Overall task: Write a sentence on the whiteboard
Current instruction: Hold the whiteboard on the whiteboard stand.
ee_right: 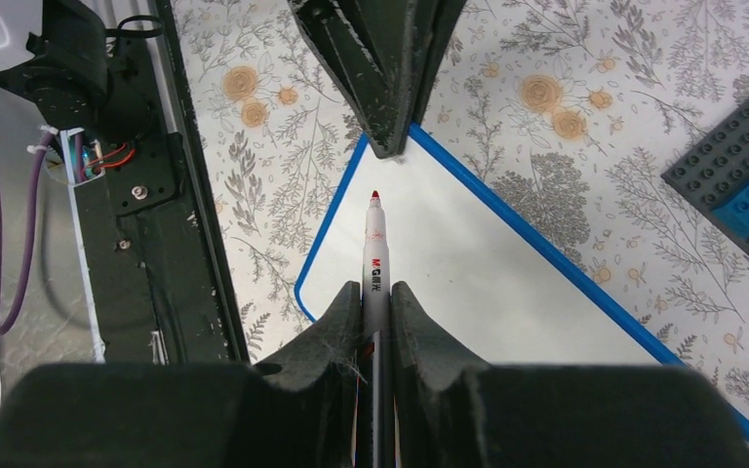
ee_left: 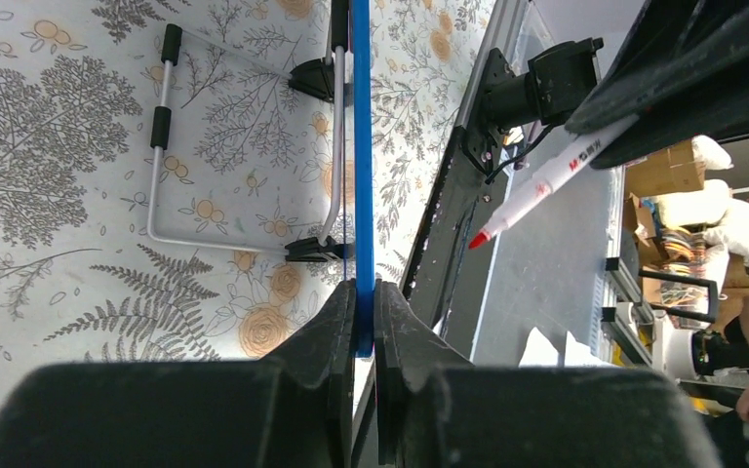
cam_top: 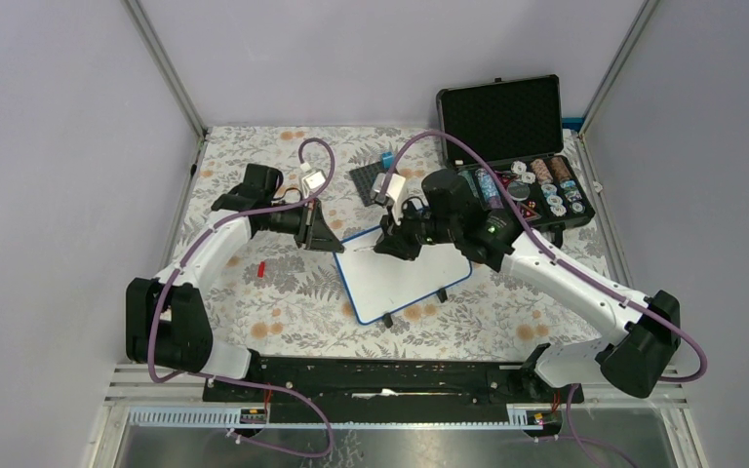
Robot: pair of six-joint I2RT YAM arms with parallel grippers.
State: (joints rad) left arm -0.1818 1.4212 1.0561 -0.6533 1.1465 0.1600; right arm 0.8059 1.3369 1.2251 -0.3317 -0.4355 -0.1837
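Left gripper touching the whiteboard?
Touching. The left wrist view shows the left gripper shut on the whiteboard, jaws pressed against both sides of its blue rim.

Bright, even light; soft grey shade across whiteboard (ee_right: 468,263).

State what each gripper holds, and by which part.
The left gripper clamps the whiteboard by its rim at a corner; the right gripper holds the marker by its barrel.

Upper right of the overhead view I see an open black case (cam_top: 500,117), round poker chips in its tray. Left of it, a grey studded plate (cam_top: 364,182) with a blue brick (cam_top: 387,159). A small red piece (cam_top: 261,268) lies centre-left on the floral cloth (cam_top: 254,312).
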